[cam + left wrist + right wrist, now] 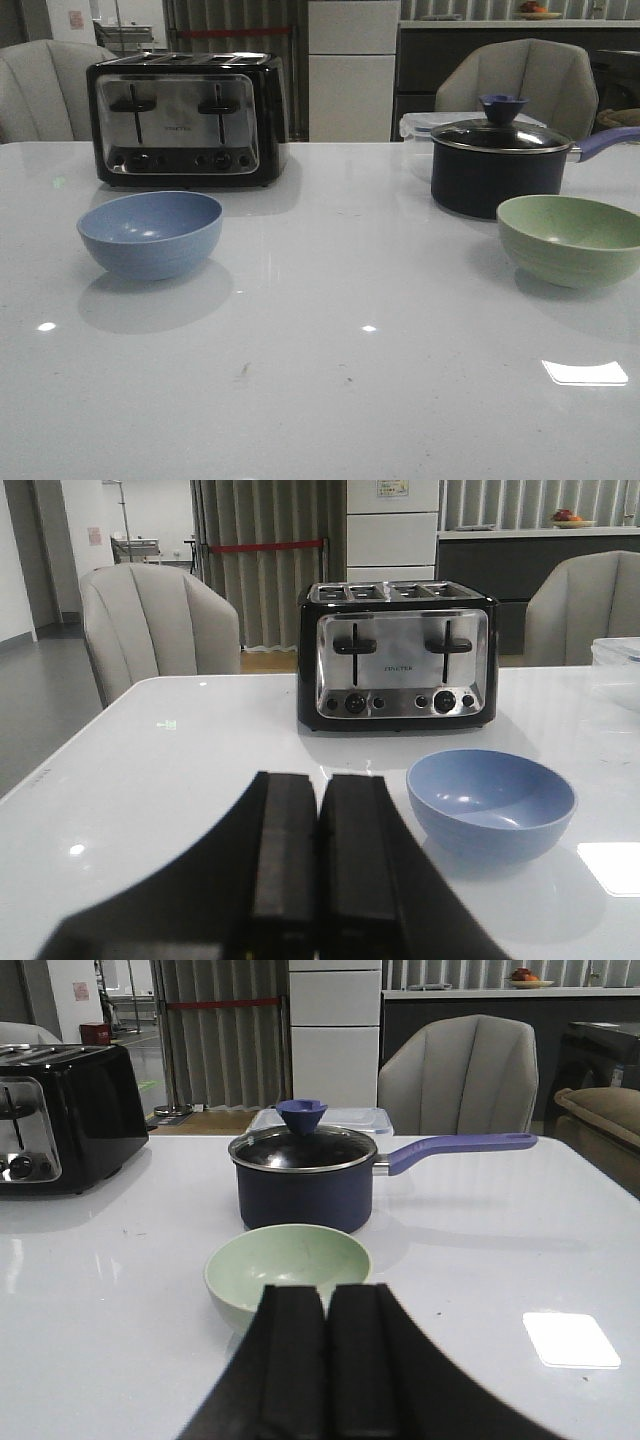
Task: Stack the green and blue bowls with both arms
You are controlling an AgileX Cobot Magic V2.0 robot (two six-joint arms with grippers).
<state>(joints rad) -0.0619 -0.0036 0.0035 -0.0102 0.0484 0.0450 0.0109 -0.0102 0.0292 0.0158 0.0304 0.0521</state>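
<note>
You are looking at the opening reach, with nothing yet picked up. The blue bowl [150, 234] is sitting upright on the desk [330, 380] at about nine o'clock in the front view, just in front of the toaster [186, 119]. The green bowl [570, 238] is resting at about three o'clock, just in front of the lidded pot [497, 163] and apart from it. The two bowls are lying well apart, each on its own arm's side.

The left claw [318, 850] is hanging with its fingers pressed together, holding nothing, and the blue bowl is waiting beyond it toward one o'clock. The right claw [327, 1360] is likewise closed and empty, with the green bowl just past its tips at twelve o'clock.

To do this step well, you are probably best off spreading each claw before descending, since closed fingers will only nudge a rim. Aim one finger inside the wall and one outside, pinching the near rim. On the right side, be watching the pot's handle [455, 1146] and body; a long reach could bump them. The bowls look light and the desk is glossy, so they may slide if you are pushing sideways.
</note>
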